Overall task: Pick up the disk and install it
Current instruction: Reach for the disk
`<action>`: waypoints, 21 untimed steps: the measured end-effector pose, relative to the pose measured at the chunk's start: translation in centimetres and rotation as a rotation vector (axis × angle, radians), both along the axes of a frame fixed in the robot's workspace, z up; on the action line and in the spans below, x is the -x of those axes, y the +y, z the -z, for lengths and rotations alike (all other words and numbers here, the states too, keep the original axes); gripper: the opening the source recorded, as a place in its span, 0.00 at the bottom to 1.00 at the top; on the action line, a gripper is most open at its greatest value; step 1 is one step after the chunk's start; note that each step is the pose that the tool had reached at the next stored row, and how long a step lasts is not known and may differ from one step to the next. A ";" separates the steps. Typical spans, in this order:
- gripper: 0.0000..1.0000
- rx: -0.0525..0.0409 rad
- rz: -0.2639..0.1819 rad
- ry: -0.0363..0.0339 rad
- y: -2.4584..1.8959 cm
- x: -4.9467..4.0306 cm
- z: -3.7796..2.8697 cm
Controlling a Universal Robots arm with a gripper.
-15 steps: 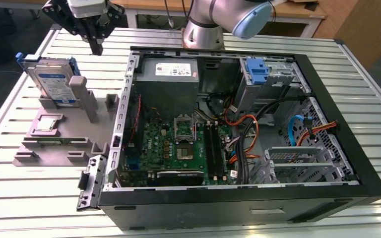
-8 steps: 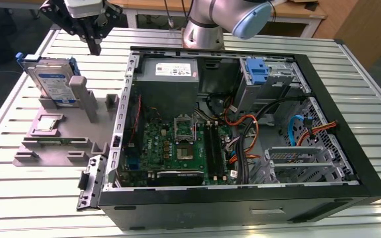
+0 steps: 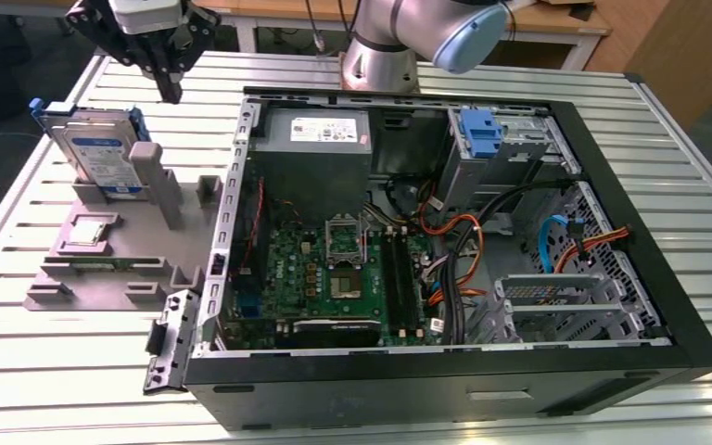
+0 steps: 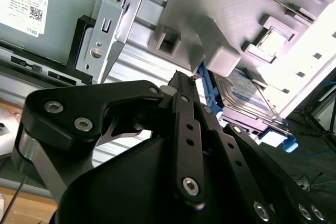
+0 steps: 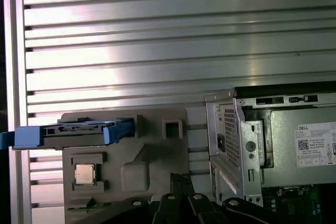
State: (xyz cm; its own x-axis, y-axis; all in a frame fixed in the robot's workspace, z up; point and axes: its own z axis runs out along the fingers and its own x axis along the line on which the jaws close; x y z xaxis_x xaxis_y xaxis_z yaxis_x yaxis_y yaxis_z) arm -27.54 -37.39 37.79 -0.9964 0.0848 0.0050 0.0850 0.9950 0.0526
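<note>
End effector [image 3: 173,93], seemingly closed and empty, hangs higher than and to one side of the on-edge disk [image 3: 94,153], which stands near the tabletop [image 3: 59,371] corner.

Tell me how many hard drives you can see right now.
1: the disk in its blue caddy, standing on edge in the grey holder beside the open computer case; more could be hidden inside.

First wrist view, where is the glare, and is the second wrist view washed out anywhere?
First wrist view: glare streaks across the slatted table. Second wrist view: the grey stand washes out white at one corner; the disk beside it is darker.
</note>
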 end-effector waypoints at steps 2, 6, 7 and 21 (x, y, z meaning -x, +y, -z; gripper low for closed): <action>0.10 0.0000 0.000 0.0000 0.01 0.37 0.02; 0.10 0.0000 0.000 0.0000 0.10 1.17 0.06; 0.10 0.0000 0.000 0.0000 0.14 1.38 0.08; 0.10 0.0000 0.000 0.0000 0.20 5.44 0.16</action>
